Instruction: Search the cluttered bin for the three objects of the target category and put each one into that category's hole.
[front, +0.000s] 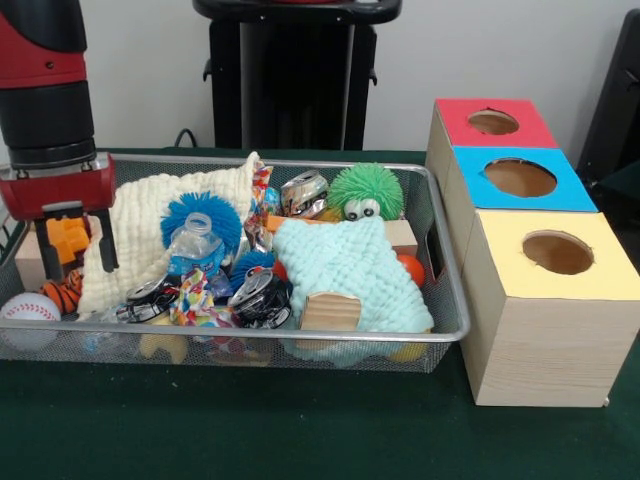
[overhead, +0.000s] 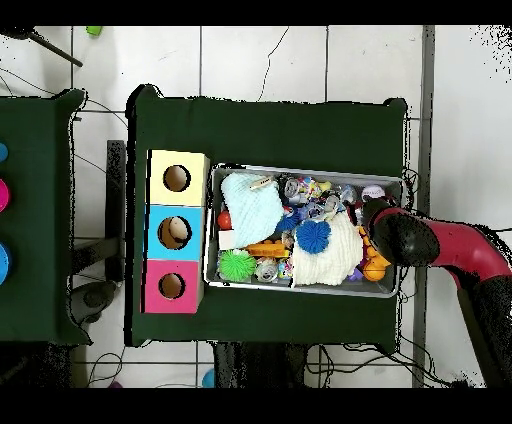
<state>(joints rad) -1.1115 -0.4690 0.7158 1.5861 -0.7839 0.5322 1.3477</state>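
Front view. Mesh bin (front: 440, 250) on green table (front: 300, 430). Contents: cream cloth (front: 150, 225) at left rear; blue fuzzy ball (front: 205, 215) against it; clear plastic bottle (front: 195, 248) just below that ball; mint cloth (front: 345, 270) at centre right, a wood block (front: 330, 312) lying on its front edge; green fuzzy ball (front: 365, 190) with eyes at rear right; crushed can (front: 304, 192) beside it; two dark cans (front: 262, 297) at front centre; orange ball (front: 411, 268) at right wall; white baseball (front: 28, 310) and black-striped orange toy at left front. Which category is the target cannot be told.

Gripper (front: 68, 245) hangs over the bin's left end, fingers (front: 103, 240) on either side of an orange block (front: 67, 238); whether they are clamped on it cannot be told.

Three wooden boxes stand touching in a row, right of the bin: red box (front: 495, 122) farthest, blue box (front: 520, 178) middle, yellow box (front: 555, 255) nearest. Each has one round hole in its top; nothing shows inside.

Overhead view. Bin (overhead: 305, 290) between the boxes and the arm (overhead: 440, 245). Yellow box (overhead: 177, 178), blue box (overhead: 175, 232), red box (overhead: 171, 286) in a column at the bin's left side. Mint cloth (overhead: 250, 208) at the box end; cream cloth (overhead: 325, 255) nearer the arm; green ball (overhead: 237, 265) in the corner by the red box.
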